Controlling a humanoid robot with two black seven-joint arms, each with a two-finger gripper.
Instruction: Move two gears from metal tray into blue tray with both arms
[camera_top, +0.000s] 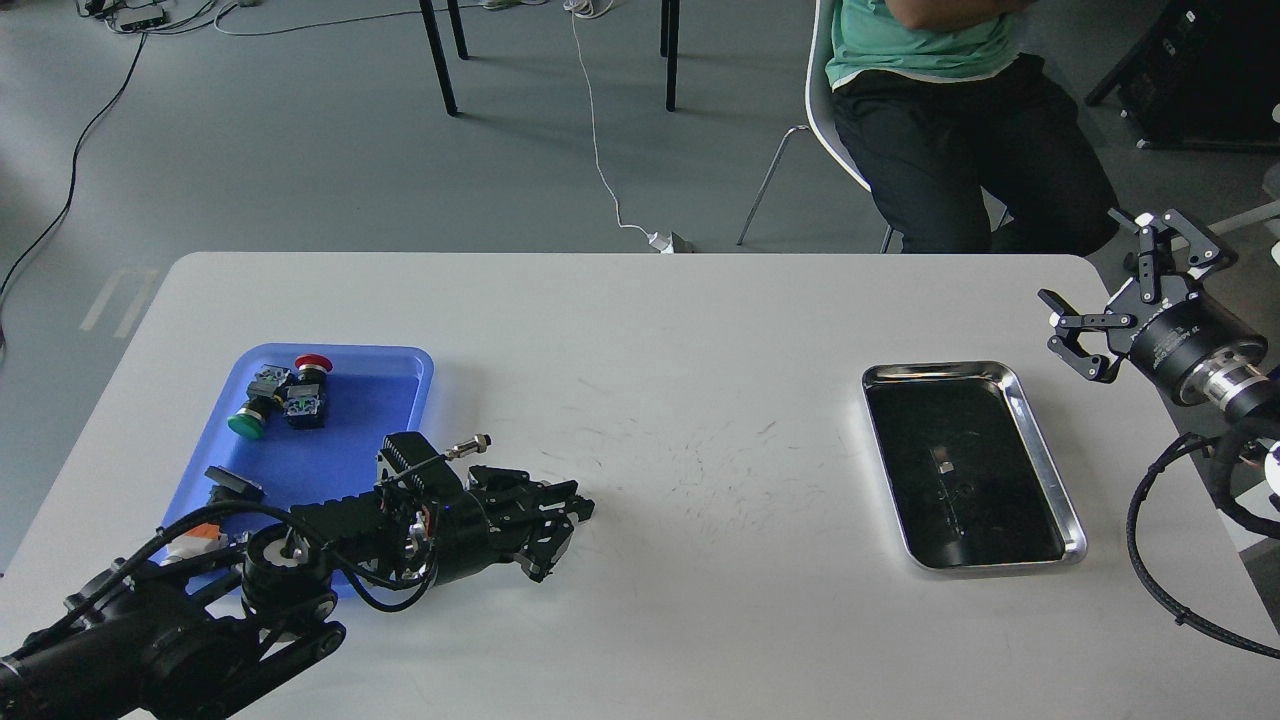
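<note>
Head view: both hands clear of the trays, no gear visibly held.

My left hand (560, 535) lies low beside the blue tray (400, 362), fingers too dark to tell; my right hand (1125, 290) hovers wide, empty, beyond the metal tray (1045, 455). Gears are indistinct on its dark floor; I judge reaching into the blue tray comes next.

Blue tray (390, 400) lies table-left; shiny metal tray (1040, 440) table-right, well apart.
</note>
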